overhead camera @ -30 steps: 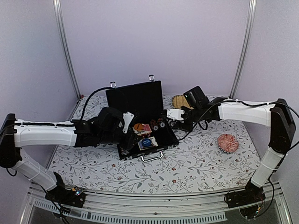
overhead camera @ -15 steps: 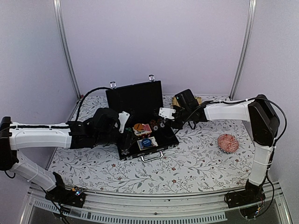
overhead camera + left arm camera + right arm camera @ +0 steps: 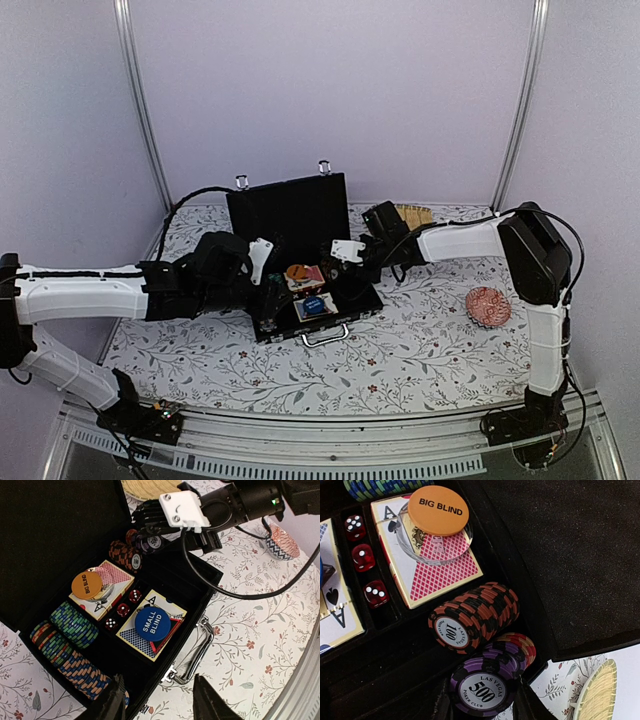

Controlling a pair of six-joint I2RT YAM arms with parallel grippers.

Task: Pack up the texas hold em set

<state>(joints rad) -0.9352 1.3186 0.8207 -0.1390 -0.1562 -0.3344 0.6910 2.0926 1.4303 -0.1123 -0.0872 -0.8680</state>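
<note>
The table (image 3: 420, 350) in front of me, under its floral cloth, carries the open black briefcase (image 3: 290, 210) mid-way, a straw mat (image 3: 412, 213) (far back, to my right) and a red patterned dish (image 3: 488, 306).

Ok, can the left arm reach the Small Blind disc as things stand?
Probably yes: the left gripper is open by the handle side of the case, the Small Blind disc lies uncovered, and the right gripper holds purple chips at the far end.
</note>
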